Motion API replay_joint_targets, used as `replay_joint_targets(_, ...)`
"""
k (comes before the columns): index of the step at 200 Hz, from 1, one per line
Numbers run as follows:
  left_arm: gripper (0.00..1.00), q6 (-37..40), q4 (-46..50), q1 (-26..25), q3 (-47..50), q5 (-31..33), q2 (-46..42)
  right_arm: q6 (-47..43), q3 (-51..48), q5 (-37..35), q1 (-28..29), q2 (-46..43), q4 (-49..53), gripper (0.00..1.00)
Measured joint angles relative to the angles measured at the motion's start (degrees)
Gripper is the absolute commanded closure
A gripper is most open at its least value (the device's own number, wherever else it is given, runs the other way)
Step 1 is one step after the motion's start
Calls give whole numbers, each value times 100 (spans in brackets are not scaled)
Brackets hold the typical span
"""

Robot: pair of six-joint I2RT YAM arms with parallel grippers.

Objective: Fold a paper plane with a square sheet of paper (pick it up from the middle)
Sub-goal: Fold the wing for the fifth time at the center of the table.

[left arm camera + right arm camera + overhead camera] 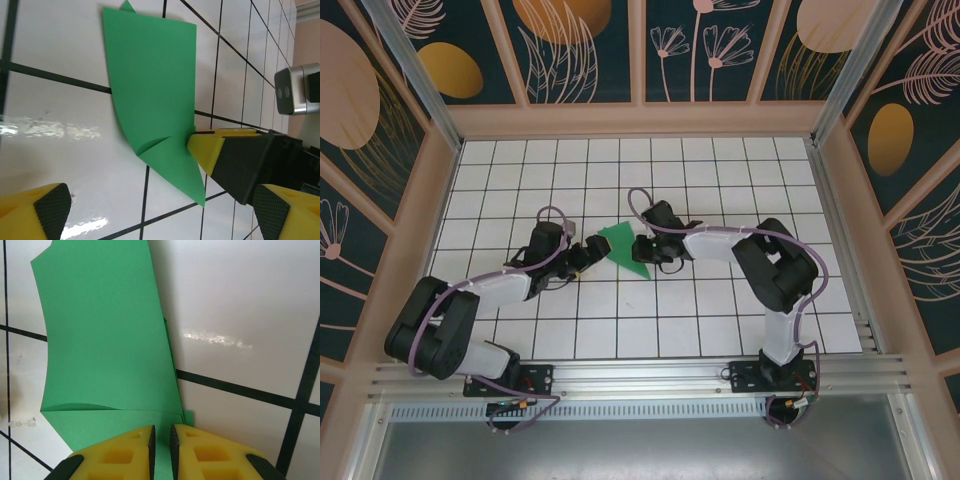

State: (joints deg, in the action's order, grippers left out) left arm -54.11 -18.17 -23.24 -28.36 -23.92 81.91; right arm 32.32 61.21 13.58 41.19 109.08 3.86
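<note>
The green paper lies on the white grid table, folded into a pointed shape with a diagonal flap near its tip. Its far edge curls up a little. My right gripper comes in from the right. Its yellow fingers are almost together, leaving a thin slit, and their tips sit down on the paper's near edge. In the left wrist view one right finger touches the paper's side. My left gripper stands open just left of the paper's point, with nothing between its pads.
Wooden walls with patterned panels enclose the tiled table. Both arm bases are bolted to the metal rail at the near edge. The right wrist's camera housing hangs close to the paper.
</note>
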Motion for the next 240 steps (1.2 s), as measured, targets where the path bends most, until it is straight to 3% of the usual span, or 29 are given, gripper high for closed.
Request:
replay_joint_targets(49,14,-321,-621,-173,-15,-243,483,118,-197,332,-142,-7,-358,80)
replay_joint_targets(185,20,-474,-767,-393,-577,-402,1217,131,-354,437,-179,-28,-634,80)
replay_joint_targets(240,35,-560,-1025,-400,-610,-588,1305,131,-376,452,-188,-33,-671,81)
